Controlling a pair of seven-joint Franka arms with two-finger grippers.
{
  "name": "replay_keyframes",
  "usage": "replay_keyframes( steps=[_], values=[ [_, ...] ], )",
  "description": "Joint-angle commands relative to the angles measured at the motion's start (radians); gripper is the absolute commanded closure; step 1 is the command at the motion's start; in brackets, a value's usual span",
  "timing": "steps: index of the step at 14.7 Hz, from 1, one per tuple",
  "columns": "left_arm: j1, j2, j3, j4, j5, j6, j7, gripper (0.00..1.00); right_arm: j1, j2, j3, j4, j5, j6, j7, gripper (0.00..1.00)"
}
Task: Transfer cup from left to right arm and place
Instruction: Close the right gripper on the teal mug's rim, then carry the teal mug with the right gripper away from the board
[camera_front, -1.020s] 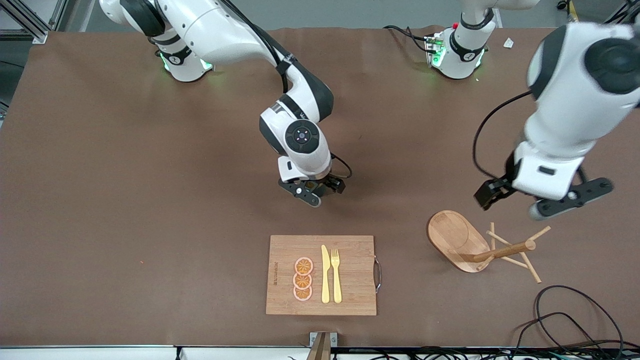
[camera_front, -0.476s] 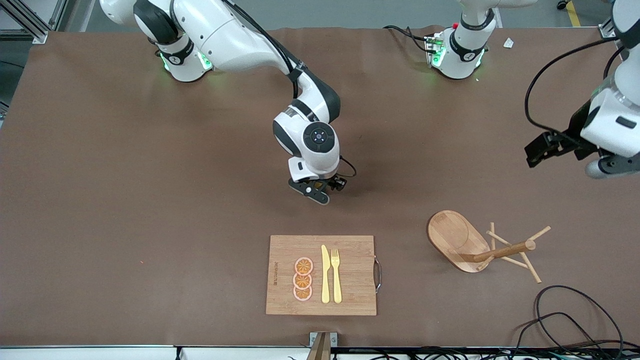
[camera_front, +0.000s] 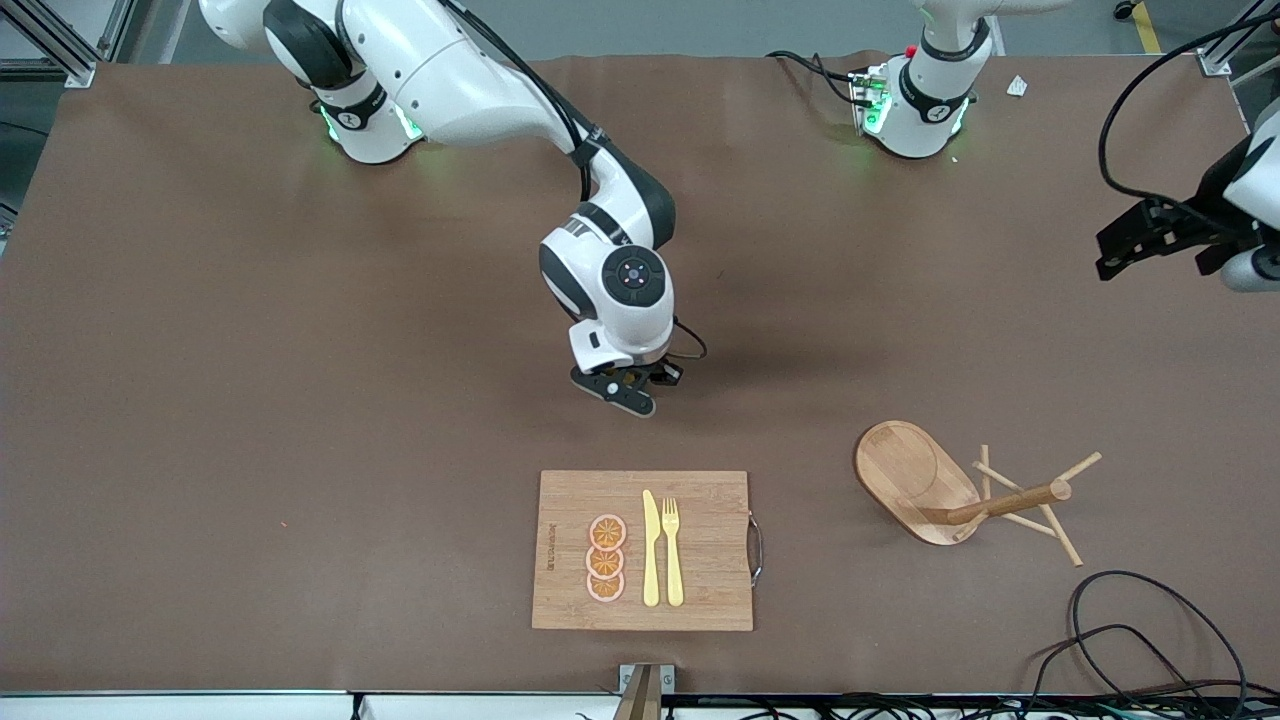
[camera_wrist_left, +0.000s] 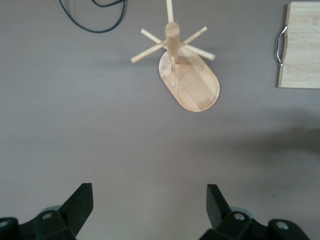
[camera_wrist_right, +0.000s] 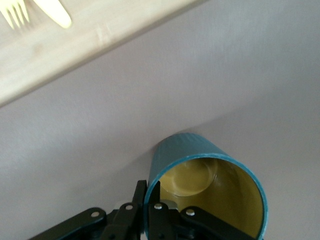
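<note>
Even, bright overhead light casts soft shadows on the table (camera_front: 300, 350); both wrist views look slightly soft.

The brown tabletop (camera_front: 250, 400) carried a wooden cutting board (camera_front: 700, 580) at 6 o'clock, a wooden peg stand (camera_front: 915, 480) at 4 o'clock, and a black cable (camera_front: 1130, 620) at 5 o'clock.
</note>
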Motion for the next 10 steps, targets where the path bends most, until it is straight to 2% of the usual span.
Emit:
replay_keyframes(
  steps=[1, 5, 10],
  values=[
    [0.002, -0.050, 0.002, -0.051, -0.015, 0.003, 0.012, 0.00, -0.094, -0.059, 0.012, -0.010, -0.012, -0.075, -0.191, 1.00],
    [0.001, -0.041, -0.007, -0.042, -0.017, -0.010, 0.018, 0.00, -0.282, -0.127, 0.012, -0.032, -0.014, -0.185, -0.497, 1.00],
    [-0.004, -0.039, -0.011, -0.033, -0.018, -0.010, 0.017, 0.00, -0.526, -0.201, 0.015, -0.153, -0.009, -0.160, -0.910, 1.00]
  ],
)
